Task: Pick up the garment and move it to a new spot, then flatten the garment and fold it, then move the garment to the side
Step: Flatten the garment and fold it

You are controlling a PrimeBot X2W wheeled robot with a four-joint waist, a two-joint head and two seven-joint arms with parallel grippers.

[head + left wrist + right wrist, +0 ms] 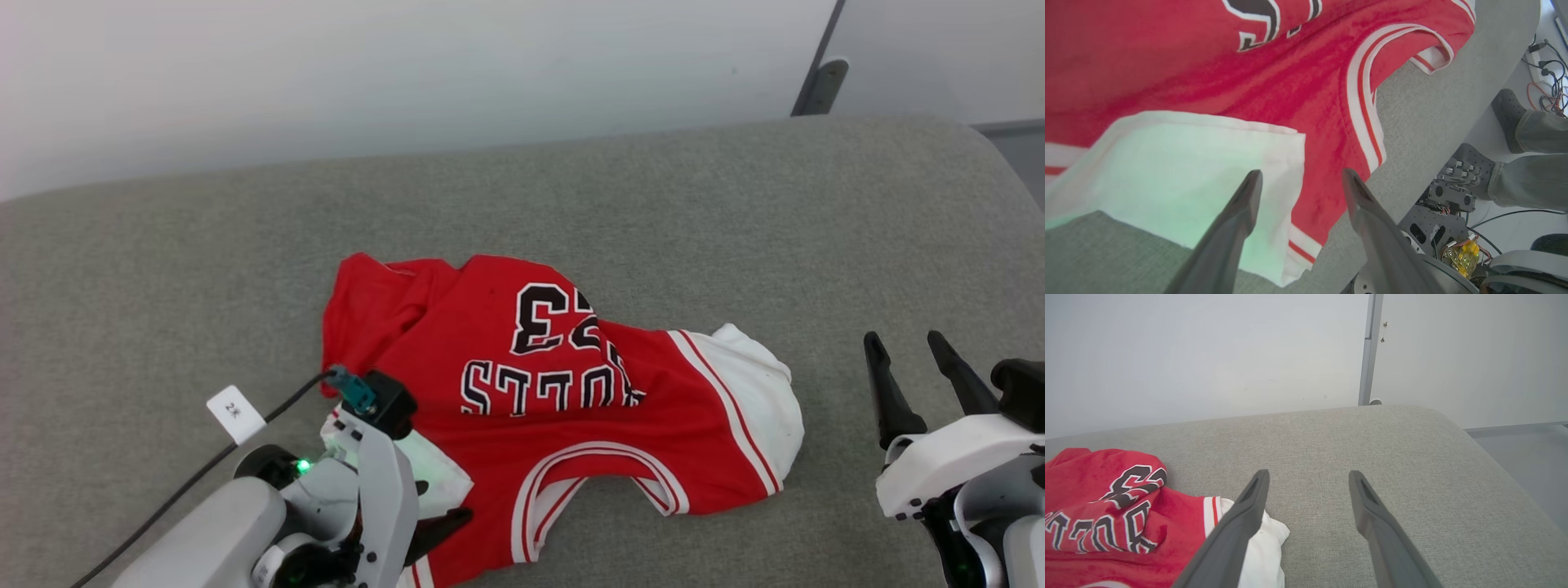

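The garment (571,408), a red jersey with white sleeves and black "BULLS 23" lettering, lies crumpled in the middle of the grey padded surface (735,204). Its collar opening faces me and one white sleeve (763,400) sticks out to the right. My left gripper (1301,174) is open, low over the garment's near-left corner. Its fingers straddle the edge where the other white sleeve (1188,171) meets red cloth, and they hold nothing. My right gripper (906,347) stands open to the right of the garment, above bare padding. Seen from the right wrist, the garment (1106,498) lies to the left of the fingers (1249,510).
A black cable with a white tag (235,412) runs along my left arm. A pale wall and a grey post (816,86) stand behind the surface, whose right end is rounded. Past its near edge are a person's legs and shoes (1527,130), robot base electronics (1449,204) and floor cables.
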